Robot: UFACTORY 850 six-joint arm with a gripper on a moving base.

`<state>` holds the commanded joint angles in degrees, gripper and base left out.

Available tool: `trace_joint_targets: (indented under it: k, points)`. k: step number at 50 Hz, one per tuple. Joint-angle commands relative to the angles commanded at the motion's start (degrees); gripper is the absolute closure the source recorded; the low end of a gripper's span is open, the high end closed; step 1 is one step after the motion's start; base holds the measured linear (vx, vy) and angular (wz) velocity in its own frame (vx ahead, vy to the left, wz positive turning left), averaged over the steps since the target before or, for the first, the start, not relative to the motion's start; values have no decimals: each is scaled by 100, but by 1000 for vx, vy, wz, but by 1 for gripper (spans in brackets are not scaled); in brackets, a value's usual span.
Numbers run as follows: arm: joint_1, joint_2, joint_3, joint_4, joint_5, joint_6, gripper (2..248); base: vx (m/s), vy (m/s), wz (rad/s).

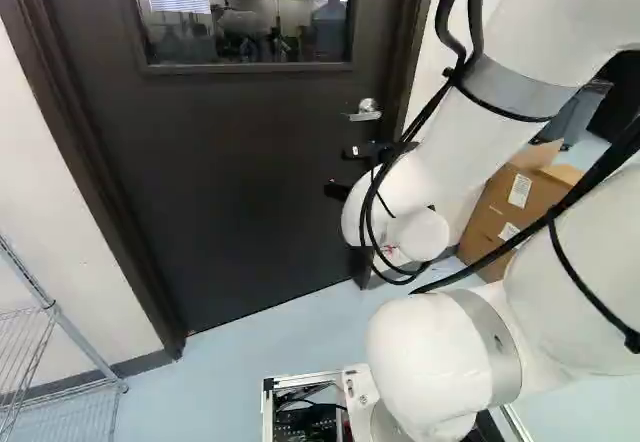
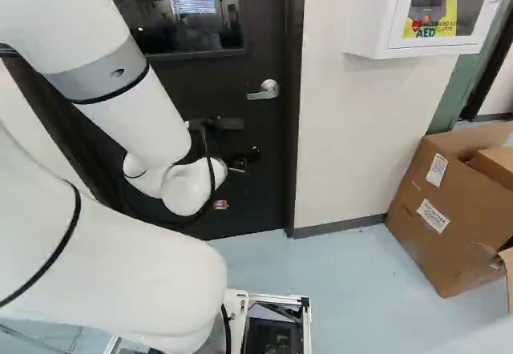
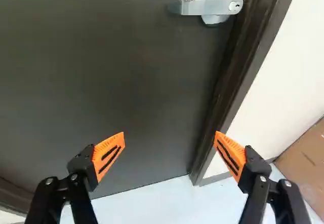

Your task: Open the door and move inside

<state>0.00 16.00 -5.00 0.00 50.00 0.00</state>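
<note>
The jaws stand wide open with nothing gripped, the gripper (image 1: 337, 171) in front of the door; in the wrist view a broad gap separates the ribbed orange pads (image 3: 109, 153).

At the foot of the base views, beside the lowest joint, an open silver metal-framed case (image 2: 308, 326) holds dark electronics (image 2: 272, 336) and cables. The thick white jointed arm (image 2: 132, 102) rises from that joint, bends overhead, and slopes down and forward to its wrist, below the level of the silver lever handle (image 3: 202, 6), which is ahead of and apart from the fingers. That handle sits near the frame-side edge of the dark, windowed door (image 1: 240, 162), shut in its frame. Right of the door, a brown cardboard box (image 2: 441, 210) stands with flaps open, contents unclear. Above, a white wall cabinet (image 2: 385, 38) holds a grey-and-yellow device (image 2: 429, 6).
</note>
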Motion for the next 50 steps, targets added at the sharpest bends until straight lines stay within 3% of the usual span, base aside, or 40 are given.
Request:
trace_joint_targets:
  k: [17,50]
  points:
    - [0,0,0,0,0,0,3,120,63,-19]
    - [0,-149,-129,0,0,0,3,3,2,1]
